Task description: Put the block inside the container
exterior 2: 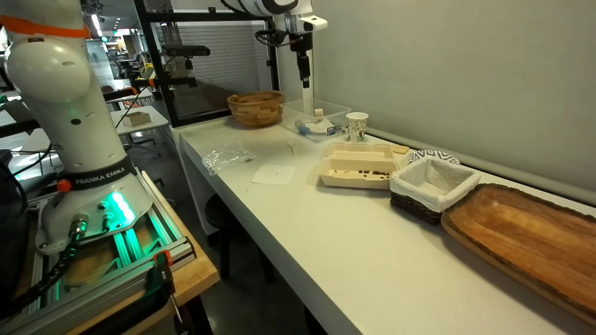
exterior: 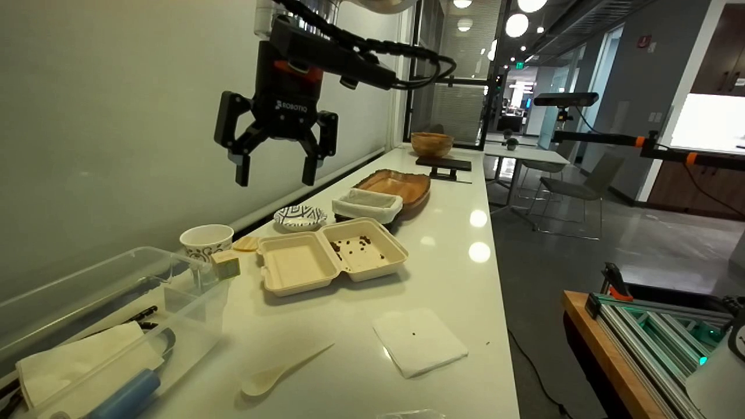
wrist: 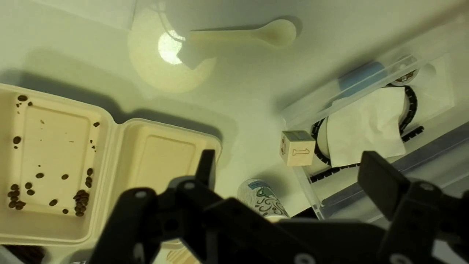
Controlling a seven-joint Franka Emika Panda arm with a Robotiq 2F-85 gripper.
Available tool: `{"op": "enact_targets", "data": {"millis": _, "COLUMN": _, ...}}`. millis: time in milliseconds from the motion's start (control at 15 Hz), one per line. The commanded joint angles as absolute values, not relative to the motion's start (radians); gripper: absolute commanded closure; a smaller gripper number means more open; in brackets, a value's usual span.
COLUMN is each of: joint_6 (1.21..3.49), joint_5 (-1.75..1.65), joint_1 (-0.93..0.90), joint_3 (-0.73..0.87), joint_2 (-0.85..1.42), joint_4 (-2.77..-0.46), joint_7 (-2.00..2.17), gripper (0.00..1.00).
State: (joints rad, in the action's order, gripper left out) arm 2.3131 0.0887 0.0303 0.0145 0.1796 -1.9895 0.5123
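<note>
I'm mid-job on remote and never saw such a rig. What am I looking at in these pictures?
The machine is a white robot arm ending in a black two-fingered pincer, which is open and holds nothing. Two pictures look on from outside the robot; the third, the wrist view, rides on the arm, so dark fingers loom close. On the white counter are an open takeaway box with dark beans in one half, a spoon, a paper cup and a clear container, among other things. The block you need inside that container seems perched at its rim; what supports it is unclear.
</note>
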Motion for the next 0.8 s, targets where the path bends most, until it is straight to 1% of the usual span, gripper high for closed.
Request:
{"op": "enact_targets", "data": {"millis": 0, "joint_6": 2.311, "joint_5": 0.093, "joint_1": 0.015, "joint_3": 0.030, "joint_2": 0.180, "joint_4": -1.987, "joint_7": 0.509, "gripper": 0.00}}
{"op": "enact_targets", "data": {"millis": 67, "joint_6": 2.311, "joint_5": 0.093, "joint_1": 0.015, "joint_3": 0.030, "joint_2": 0.180, "joint_4": -1.987, "joint_7": 0.509, "gripper": 0.00}}
{"op": "enact_targets", "data": {"millis": 133, "joint_6": 2.347, "joint_5": 0.092, "joint_1": 0.015, "joint_3": 0.034, "joint_2": 0.214, "joint_4": -1.968, "joint_7": 0.528, "gripper": 0.00}}
{"op": "enact_targets", "data": {"millis": 733, "joint_6": 2.418, "joint_5": 0.125, "joint_1": -0.006, "joint_3": 0.041, "joint_2": 0.467, "joint_4": -1.793, "joint_7": 0.545, "gripper": 0.00}}
